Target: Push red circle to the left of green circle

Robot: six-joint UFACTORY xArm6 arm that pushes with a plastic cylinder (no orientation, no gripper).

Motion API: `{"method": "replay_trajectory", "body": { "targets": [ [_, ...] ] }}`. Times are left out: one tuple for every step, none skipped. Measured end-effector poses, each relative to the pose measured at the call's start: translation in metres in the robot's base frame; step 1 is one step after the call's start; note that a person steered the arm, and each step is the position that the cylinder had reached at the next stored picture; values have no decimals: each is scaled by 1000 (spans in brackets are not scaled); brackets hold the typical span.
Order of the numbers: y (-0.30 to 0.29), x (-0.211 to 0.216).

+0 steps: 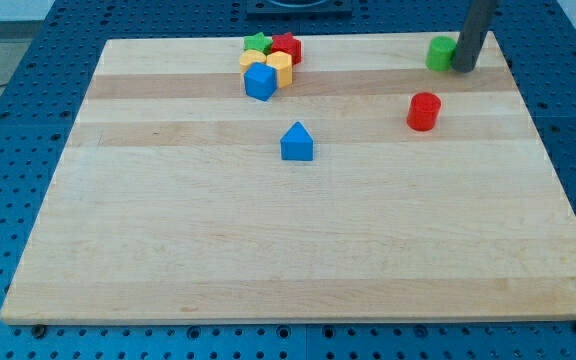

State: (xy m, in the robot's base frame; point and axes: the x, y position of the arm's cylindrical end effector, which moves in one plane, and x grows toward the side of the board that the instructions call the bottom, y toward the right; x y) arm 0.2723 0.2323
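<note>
The red circle (423, 111) stands on the wooden board at the view's right, below and slightly left of the green circle (440, 53), which sits near the board's top right edge. My tip (464, 69) touches the board just to the right of the green circle, close against it, and above and to the right of the red circle.
A cluster at the view's top centre holds a green star (257, 42), a red block (287, 46), a yellow block (279, 68) and a blue cube (260, 82). A blue house-shaped block (296, 143) stands alone near the middle. The board's right edge (543, 150) is near.
</note>
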Motion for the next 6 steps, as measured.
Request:
{"method": "replay_trajectory", "body": {
  "targets": [
    [25,74],
    [-3,115],
    [-45,113],
    [-95,96],
    [-128,88],
    [-147,78]
  ]
}}
